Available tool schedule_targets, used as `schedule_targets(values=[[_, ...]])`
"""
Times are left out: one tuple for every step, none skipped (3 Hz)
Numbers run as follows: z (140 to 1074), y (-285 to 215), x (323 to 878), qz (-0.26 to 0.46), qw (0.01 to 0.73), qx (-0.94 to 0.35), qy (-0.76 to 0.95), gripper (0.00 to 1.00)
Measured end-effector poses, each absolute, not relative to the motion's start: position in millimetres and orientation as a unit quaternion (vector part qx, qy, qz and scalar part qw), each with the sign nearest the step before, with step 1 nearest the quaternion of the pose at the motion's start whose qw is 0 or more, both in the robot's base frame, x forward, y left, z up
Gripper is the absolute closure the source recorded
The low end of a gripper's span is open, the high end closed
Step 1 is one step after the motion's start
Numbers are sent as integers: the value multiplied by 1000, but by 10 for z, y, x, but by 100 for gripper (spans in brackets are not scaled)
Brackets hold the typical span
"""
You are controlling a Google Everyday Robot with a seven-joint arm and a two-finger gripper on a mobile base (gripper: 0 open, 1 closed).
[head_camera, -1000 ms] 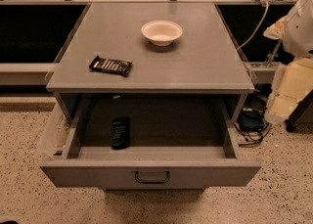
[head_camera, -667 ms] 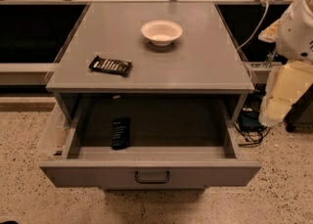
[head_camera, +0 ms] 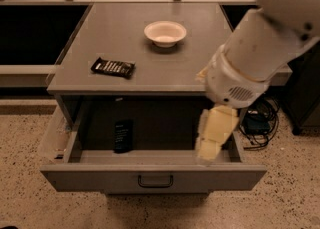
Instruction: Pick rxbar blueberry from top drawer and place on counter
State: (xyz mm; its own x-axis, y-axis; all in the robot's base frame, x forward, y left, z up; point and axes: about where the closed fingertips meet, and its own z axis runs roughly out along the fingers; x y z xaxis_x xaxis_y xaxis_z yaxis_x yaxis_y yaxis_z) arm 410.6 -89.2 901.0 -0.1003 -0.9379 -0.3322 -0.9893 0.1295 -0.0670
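The top drawer (head_camera: 150, 175) stands pulled open under the counter (head_camera: 145, 53). The rxbar blueberry (head_camera: 123, 135), a dark bar with faint print, lies flat on the drawer floor at the left. My arm reaches in from the upper right, and its pale gripper (head_camera: 209, 149) hangs over the right part of the open drawer, well to the right of the bar. The gripper holds nothing that I can see.
A black bar with white lettering (head_camera: 113, 67) lies on the counter at the front left. A white bowl (head_camera: 165, 33) sits at the counter's back centre. Cables (head_camera: 260, 123) lie on the speckled floor to the right of the cabinet.
My arm has swung from the right side of the cabinet leftward and now hangs over the right part of the open drawer. The bar, bowl and drawer have not moved.
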Motion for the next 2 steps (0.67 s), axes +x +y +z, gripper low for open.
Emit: schedule_targets(values=[[8675,-357,4096,113,171,-658,724,0],[8350,13,4001,102,193,-647,731,0]])
